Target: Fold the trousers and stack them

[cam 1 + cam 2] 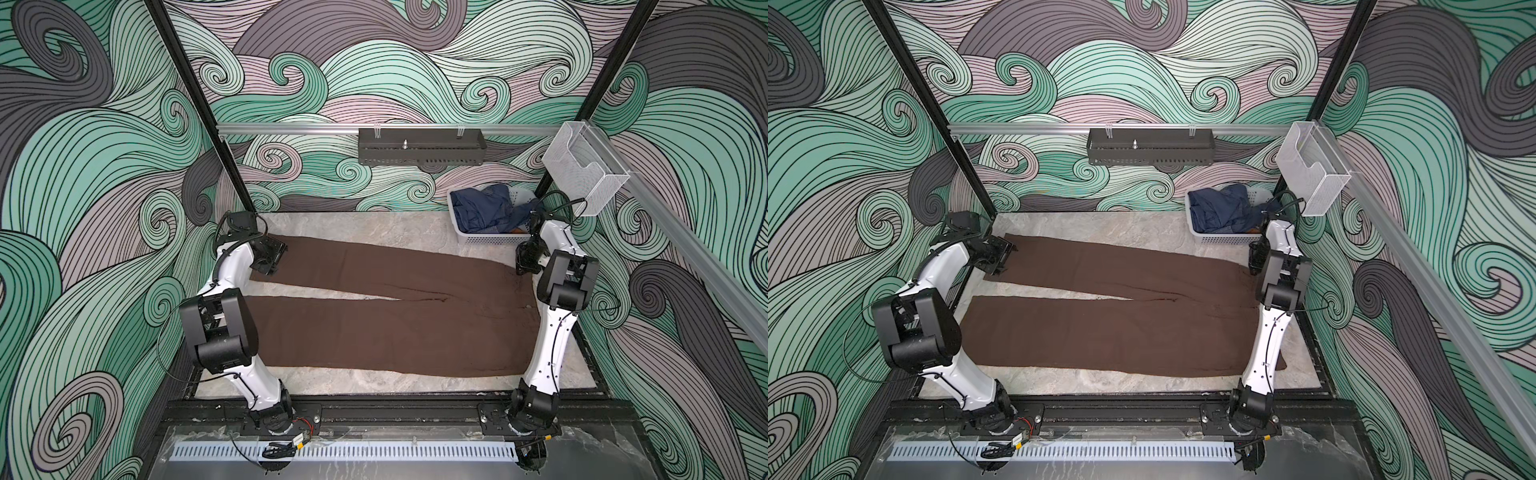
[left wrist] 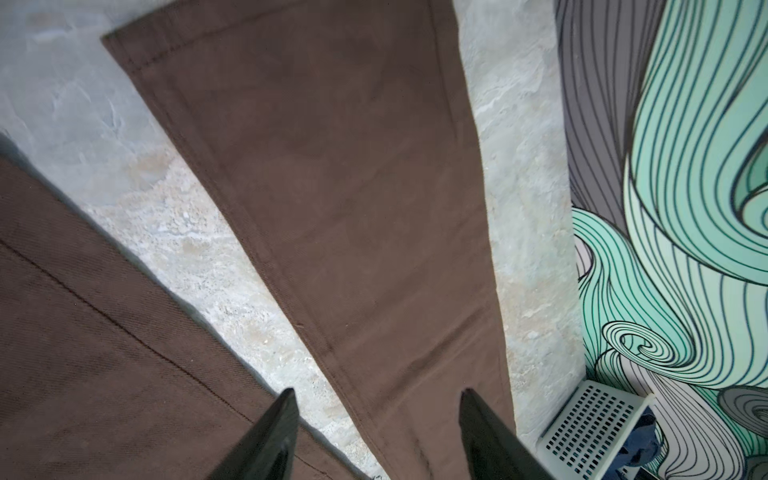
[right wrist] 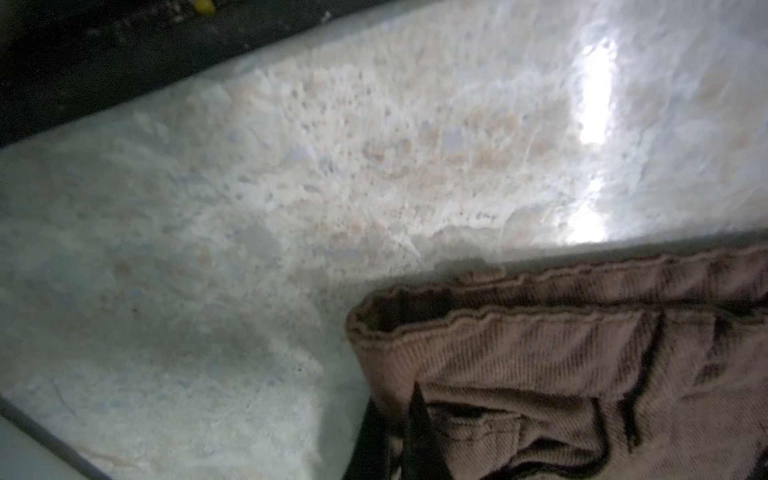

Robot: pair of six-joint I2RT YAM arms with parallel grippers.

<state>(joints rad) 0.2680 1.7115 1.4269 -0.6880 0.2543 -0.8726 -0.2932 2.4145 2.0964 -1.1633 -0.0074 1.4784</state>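
The dark brown trousers [image 1: 374, 328] [image 1: 1100, 332] lie flat along the table in both top views, legs pointing left and waist at the right. My left gripper [image 1: 270, 257] [image 1: 998, 257] is at the hem end of the far leg. In the left wrist view the left gripper [image 2: 378, 392] is open, with the far leg of the trousers [image 2: 332, 187] showing between its fingers. My right gripper [image 1: 524, 264] [image 1: 1253, 259] is at the far corner of the waist. In the right wrist view the right gripper [image 3: 395, 399] is shut on the waistband corner of the trousers [image 3: 540, 353].
A white basket [image 1: 469, 237] [image 1: 1217, 240] holding navy denim garments [image 1: 482, 208] stands at the back right, just behind the right arm. A dark tray [image 1: 419, 145] and a clear mesh holder [image 1: 582, 166] hang on the frame rails. Patterned walls close in the table.
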